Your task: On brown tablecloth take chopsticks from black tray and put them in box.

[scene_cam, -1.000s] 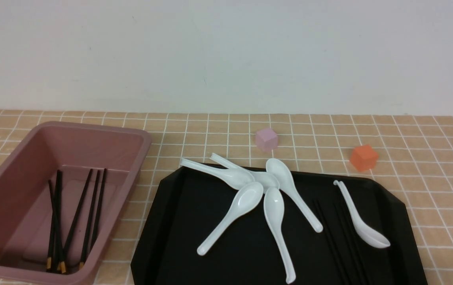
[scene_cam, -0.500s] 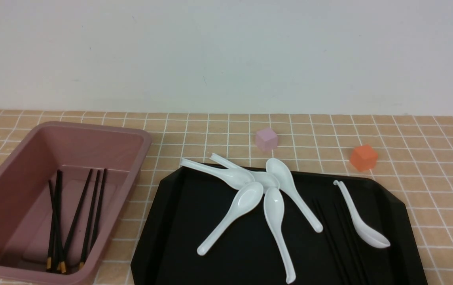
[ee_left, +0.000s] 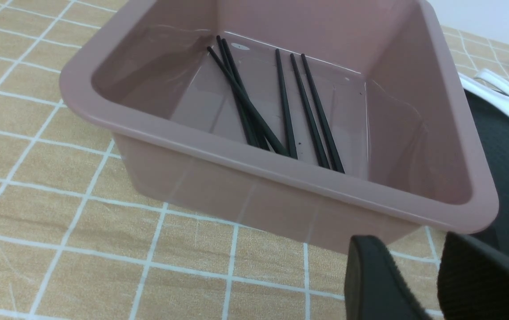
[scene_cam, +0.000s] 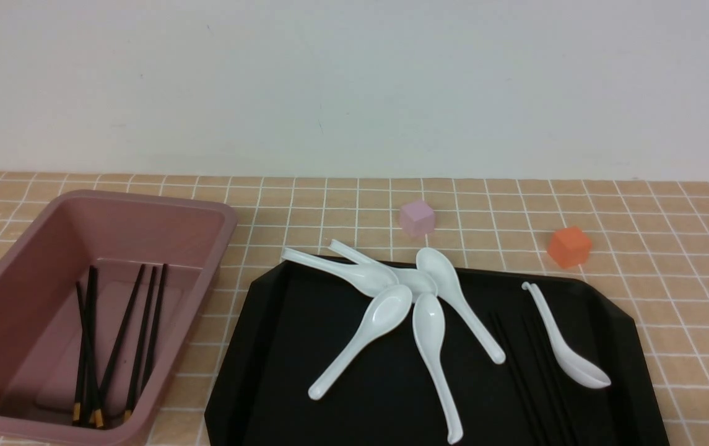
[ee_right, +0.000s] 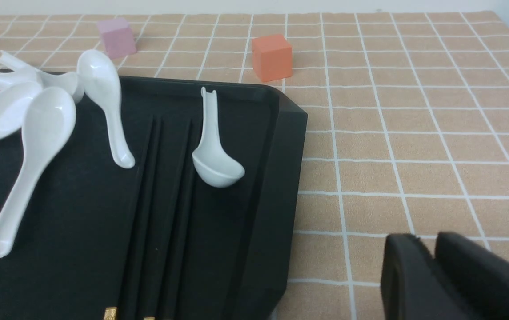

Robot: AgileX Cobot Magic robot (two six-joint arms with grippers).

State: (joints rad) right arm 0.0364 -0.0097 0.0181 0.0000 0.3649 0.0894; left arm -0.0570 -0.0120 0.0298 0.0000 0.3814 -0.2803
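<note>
Nothing has moved since the earlier front pictures; every spoon, stick and cube lies where it did. Only the dark tips of the left gripper [ee_left: 418, 284] show, near the box's [scene_cam: 221, 232] near wall, with a small gap between them and nothing in it. The right gripper [ee_right: 430, 271] hangs over the brown tablecloth [scene_cam: 688, 297] just beside the black tray [scene_cam: 304, 347]; its tips look pressed close, holding nothing. Some chopsticks [scene_cam: 116, 344] lie on the floor of the box, gold ends toward the robot. More chopsticks [ee_right: 165, 213] lie flat in the tray's right part, beside a lone white spoon [scene_cam: 561, 341]. Other white spoons [scene_cam: 404, 310] fan out mid-tray. A pink cube [scene_cam: 417, 218] and an orange cube [scene_cam: 569, 246] sit behind the tray.
</note>
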